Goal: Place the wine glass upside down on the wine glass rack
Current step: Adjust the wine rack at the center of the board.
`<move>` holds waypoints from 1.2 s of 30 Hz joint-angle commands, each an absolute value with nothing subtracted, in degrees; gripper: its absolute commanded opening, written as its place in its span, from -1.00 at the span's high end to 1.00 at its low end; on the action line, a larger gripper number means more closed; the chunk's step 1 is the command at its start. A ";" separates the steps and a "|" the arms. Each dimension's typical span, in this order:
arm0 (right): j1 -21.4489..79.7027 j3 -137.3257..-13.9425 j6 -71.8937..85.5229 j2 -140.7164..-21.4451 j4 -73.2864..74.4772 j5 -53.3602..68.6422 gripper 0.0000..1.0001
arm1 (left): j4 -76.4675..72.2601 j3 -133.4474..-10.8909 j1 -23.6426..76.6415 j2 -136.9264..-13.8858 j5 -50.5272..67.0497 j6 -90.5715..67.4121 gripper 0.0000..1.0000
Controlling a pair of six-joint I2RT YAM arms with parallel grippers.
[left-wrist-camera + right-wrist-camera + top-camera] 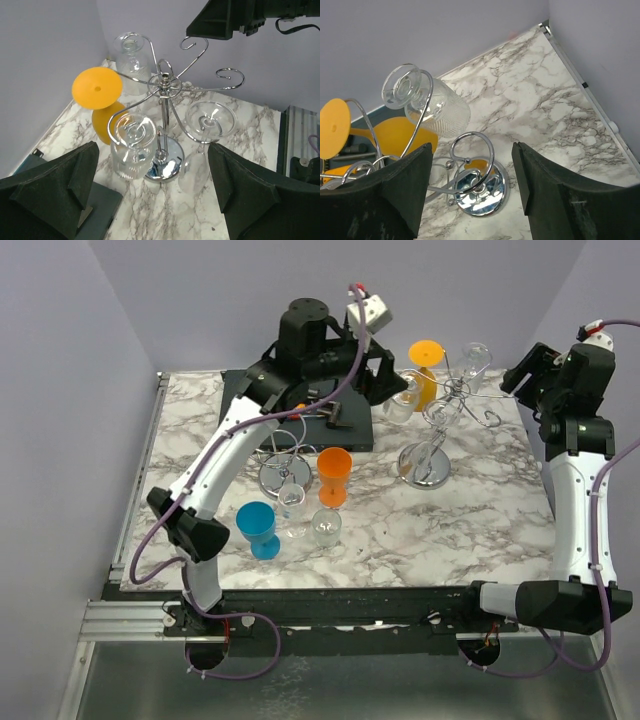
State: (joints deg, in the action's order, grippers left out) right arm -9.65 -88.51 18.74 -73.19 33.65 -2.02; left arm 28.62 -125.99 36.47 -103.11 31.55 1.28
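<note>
Both claws spread beside the loaded wine glass rack (162, 85)

Left claw (154, 155) wide open, pinching nothing, facing the rack; right claw (472, 147) also spread and empty, above a wire hook; clear wine glass (210, 120) hangs upside down, foot caught in a rack arm; orange glass (97, 89) and two ribbed tumblers (132, 155) hang likewise; marble bench (450, 530) below.

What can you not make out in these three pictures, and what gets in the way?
Top view: the near rack is partly behind the left arm.
Right wrist view: the orange glass is part hidden by a finger of the right hand, its foot cut by the left edge.
Left wrist view: the hanging stemmed glass is so clear that its bowl's rim cannot be traced.
</note>
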 commanded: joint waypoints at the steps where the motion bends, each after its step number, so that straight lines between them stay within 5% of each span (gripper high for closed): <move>1: -10.49 -87.26 20.03 -72.70 32.07 -1.40 -0.41 | 29.16 -132.96 40.80 -107.61 27.35 4.80 -0.97; 36: -16.00 -77.36 30.48 -69.67 22.17 9.53 -0.07 | 13.55 -142.48 50.24 -123.45 16.00 5.01 -0.97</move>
